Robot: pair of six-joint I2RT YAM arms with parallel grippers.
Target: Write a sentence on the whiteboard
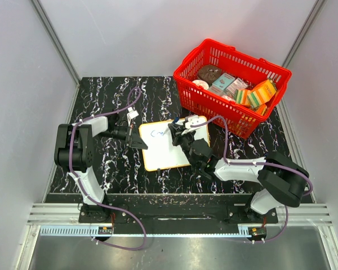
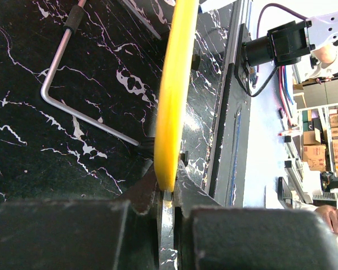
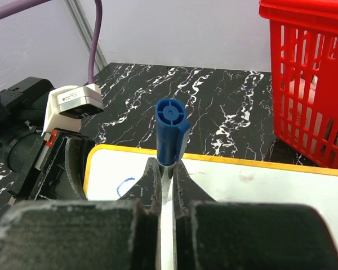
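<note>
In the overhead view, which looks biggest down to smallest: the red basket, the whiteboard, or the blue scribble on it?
Largest to smallest:
1. red basket
2. whiteboard
3. blue scribble
The differences are plain, so there are no ties.

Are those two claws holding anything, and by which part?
The left gripper pinches the whiteboard by its yellow rim. The right gripper holds a blue marker by its barrel, blue end poking out above.

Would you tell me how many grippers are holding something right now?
2. The left gripper pinches the whiteboard by its yellow rim; the right gripper grips a blue marker over it.
</note>
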